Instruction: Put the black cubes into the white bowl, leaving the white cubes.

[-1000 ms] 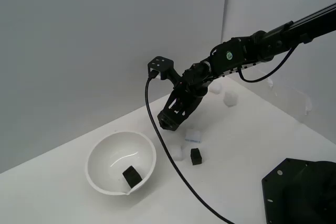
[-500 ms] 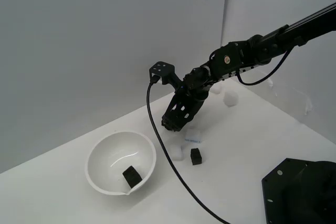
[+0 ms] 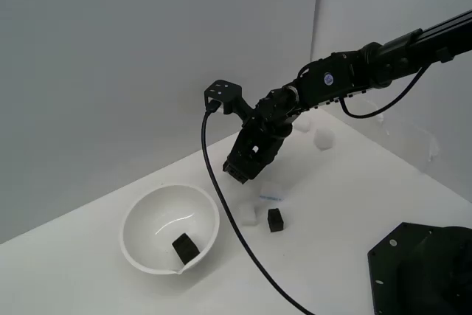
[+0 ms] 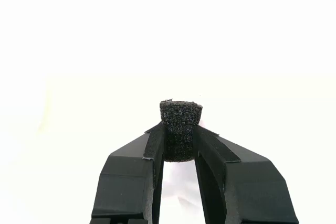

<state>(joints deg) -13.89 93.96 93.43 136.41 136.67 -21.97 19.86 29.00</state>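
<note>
The end effector point(image 4: 178, 140) pinched one black cube point(image 4: 180, 129) by two opposite faces, aloft above the bench point(image 3: 346, 204) beside the white bowl point(image 3: 140, 215). The cube looked light, foamy and grippy; a gentle flat-sided squeeze should suffice.

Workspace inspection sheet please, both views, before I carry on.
Surface: white tabletop, bare patches visible.
White bowl: upright, one black cube inside.
Black cubes: another black cube on the table; a third clamped in the hand.
White cubes: one with a bluish mark, one beside the loose black cube, two farther back.
Clutter: black base at the exterior view's lower right.
Hand: shut on a cube, above the table beside the bowl.
Cables: black cable trailing across the table.
Surroundings: plain grey walls.
</note>
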